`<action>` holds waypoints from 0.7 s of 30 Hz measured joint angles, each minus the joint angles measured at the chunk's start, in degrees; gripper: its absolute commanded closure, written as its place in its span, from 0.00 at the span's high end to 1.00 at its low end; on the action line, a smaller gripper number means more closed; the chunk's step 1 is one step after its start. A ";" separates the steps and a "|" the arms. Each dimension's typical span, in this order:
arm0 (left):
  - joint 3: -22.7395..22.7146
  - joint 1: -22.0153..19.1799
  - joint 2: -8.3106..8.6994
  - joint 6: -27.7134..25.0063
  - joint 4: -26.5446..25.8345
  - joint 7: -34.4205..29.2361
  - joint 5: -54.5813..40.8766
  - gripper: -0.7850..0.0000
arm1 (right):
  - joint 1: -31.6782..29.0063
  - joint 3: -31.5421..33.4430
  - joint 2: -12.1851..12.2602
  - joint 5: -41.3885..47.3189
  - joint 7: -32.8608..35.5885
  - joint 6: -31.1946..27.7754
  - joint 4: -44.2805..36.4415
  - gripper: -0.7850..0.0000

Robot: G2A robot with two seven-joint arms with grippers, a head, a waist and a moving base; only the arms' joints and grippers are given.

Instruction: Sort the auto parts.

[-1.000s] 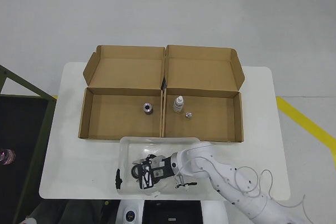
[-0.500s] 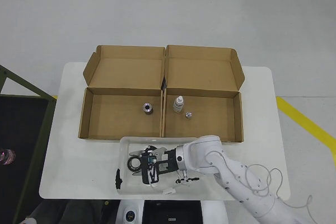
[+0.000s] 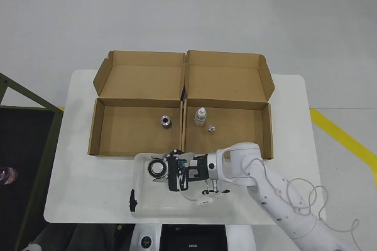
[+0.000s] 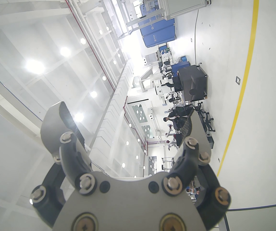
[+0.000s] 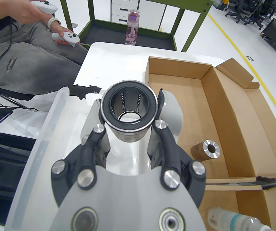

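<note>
While right gripper clamps the bearing over the bin, lift it clear of the left box wall and set near metal sleeve; left gripper gapes empty.

We hold our right arm bent across our front, the right gripper clamped on a bearing, and the left gripper aimed upward, jaws spread.

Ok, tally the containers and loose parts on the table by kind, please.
Cardboard boxes: 2
Clear bin: 1
Metal cylinders: 3 (bearing, bushing, small piece)
Small bottle: 1
Total: 7
</note>
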 measured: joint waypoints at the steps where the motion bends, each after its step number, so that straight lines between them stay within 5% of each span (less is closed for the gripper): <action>1: 0.00 0.00 0.00 0.00 0.00 0.00 0.00 1.00 | 0.22 0.23 0.02 0.18 -0.16 0.20 0.16 0.00; 21: 0.00 0.00 0.00 0.00 0.00 0.00 0.00 1.00 | 6.57 0.73 -0.73 1.42 -2.83 3.58 7.04 0.00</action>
